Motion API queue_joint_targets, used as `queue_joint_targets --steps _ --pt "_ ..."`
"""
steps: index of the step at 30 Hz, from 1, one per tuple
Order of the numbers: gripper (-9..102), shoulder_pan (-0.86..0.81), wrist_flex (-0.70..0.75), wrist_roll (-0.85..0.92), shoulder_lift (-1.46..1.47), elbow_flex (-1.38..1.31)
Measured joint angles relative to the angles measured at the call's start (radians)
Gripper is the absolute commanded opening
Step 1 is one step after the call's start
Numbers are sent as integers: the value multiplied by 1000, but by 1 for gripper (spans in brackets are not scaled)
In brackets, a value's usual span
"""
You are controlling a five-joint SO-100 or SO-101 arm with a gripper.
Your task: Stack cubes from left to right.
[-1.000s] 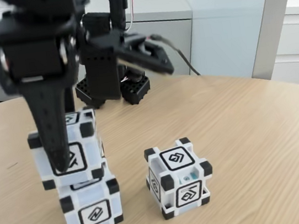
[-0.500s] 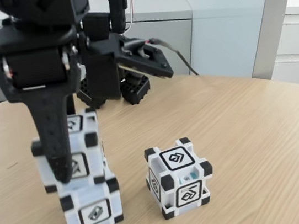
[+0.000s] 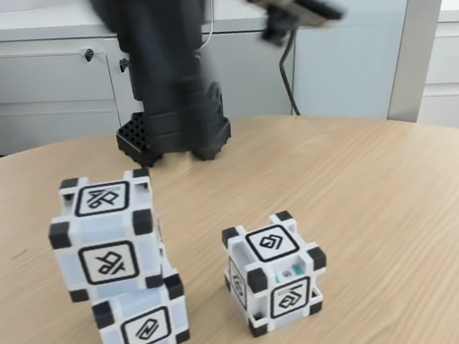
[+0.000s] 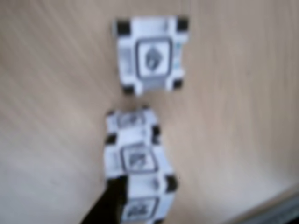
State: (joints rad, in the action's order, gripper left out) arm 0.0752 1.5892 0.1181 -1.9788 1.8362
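Two white cubes with black corners stand stacked at the left of the fixed view. The upper cube [image 3: 104,237] rests on the lower cube [image 3: 143,323], shifted a little to the left and back. The third cube [image 3: 276,273] stands alone on the table to their right. My arm [image 3: 167,61] is raised behind them, blurred and clear of all cubes. The wrist view looks down on the stack [image 4: 138,159] and the single cube [image 4: 150,55] beyond it. One black finger [image 4: 108,205] enters from the bottom edge beside the stack, holding nothing.
The arm's black base [image 3: 175,138] sits at the table's far side, with a cable [image 3: 287,78] hanging to its right. Grey cabinets [image 3: 21,90] stand behind the round wooden table [image 3: 391,226]. Bare wood lies to the right of the single cube.
The gripper has let go of the upper cube and the arm has swung up and back. The upper cube stays on the lower one. The single cube has not moved.
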Motion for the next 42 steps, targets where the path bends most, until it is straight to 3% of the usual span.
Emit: queue_joint_targets --steps 4,12,16,21,23,37,42 --pt "47 133 0 -60 41 0" --pt "47 160 -2 -147 342 0" --pt "34 155 -8 -193 479 0" --pt "2 158 -23 -230 551 0" --pt "0 160 -21 -229 549 0" --pt "0 153 2 -72 -152 2" --pt "0 25 61 28 -207 2"
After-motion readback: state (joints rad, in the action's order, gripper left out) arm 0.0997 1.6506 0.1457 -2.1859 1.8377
